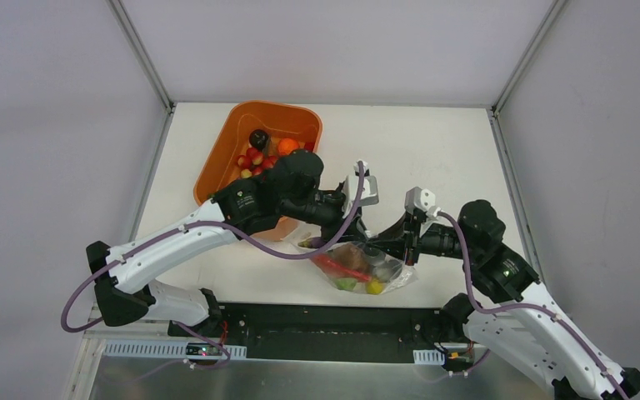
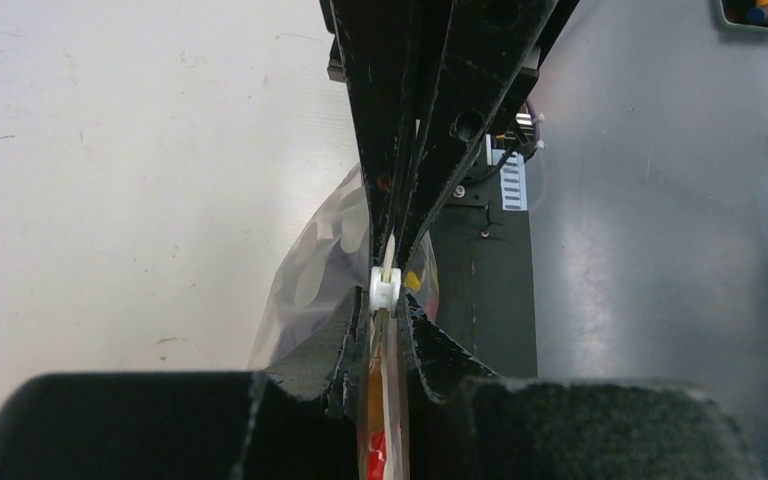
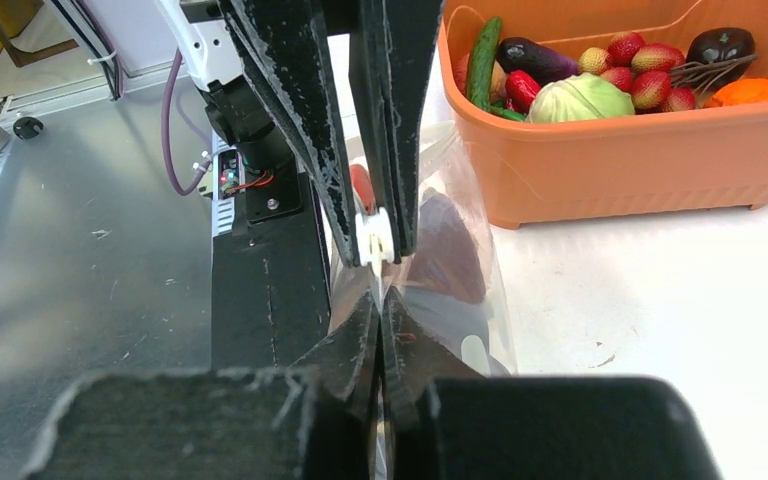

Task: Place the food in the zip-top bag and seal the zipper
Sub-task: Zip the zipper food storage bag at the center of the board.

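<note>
Zipper (image 2: 393,400) of soft clear dotted bag (image 2: 310,280) tight in L end effector (image 2: 385,335) & R end effector (image 3: 380,320)

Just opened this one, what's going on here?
Both arms are working on the zip-top bag near the front edge of the table. The left pincer and the right pincer meet tip to tip, each shut on the zipper along the bag's top edge. Several pieces of food are inside the bag, while more toy produce sits in the orange tub. Whether the zipper is sealed along its full length cannot be told.
</note>
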Motion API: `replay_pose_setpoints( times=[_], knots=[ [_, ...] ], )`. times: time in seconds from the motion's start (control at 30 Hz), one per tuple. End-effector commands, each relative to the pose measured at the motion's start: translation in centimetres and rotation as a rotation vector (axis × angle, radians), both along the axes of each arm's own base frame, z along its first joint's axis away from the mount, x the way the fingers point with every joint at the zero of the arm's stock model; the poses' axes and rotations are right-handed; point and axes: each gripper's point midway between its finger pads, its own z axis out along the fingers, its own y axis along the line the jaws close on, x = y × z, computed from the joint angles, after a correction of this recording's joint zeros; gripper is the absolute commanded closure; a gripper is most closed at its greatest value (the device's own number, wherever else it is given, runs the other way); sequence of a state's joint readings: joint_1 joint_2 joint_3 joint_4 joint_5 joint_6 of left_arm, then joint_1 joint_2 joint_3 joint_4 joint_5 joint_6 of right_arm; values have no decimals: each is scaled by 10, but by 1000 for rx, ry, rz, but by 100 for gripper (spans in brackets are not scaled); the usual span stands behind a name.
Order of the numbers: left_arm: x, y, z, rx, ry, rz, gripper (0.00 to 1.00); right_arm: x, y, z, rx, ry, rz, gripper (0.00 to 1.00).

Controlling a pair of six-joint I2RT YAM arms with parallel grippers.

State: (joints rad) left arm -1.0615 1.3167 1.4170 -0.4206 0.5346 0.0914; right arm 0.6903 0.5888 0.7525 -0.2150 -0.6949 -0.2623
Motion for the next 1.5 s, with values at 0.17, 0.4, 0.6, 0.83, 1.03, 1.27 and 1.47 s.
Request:
replay_pose_setpoints(
  times=[0.17, 0.4, 0.6, 0.83, 1.03, 1.27, 1.47],
  knots=[
    [1, 29, -18, 115, -63, 32, 100, 2, -2, 34, 116, -106, -26, 100],
    [4, 32, -25, 136, -54, 58, 100, 4, -3, 33, 117, -107, -35, 100],
    [9, 16, 6, 7, -30, 105, 100, -2, 1, 28, 107, -82, 12, 100],
    [3, -2, 35, -44, 28, 56, 100, 6, 2, 29, 91, -75, -16, 89],
    [-1, -4, 32, -1, 54, 26, 100, 7, -2, 33, 94, -97, -40, 44],
    [-6, -5, 33, 14, 64, -8, 100, 8, -2, 36, 61, -121, -27, 45],
    [-6, -2, 29, 31, 59, -13, 100, 11, -1, 31, 31, -133, -24, 67]
  ],
)
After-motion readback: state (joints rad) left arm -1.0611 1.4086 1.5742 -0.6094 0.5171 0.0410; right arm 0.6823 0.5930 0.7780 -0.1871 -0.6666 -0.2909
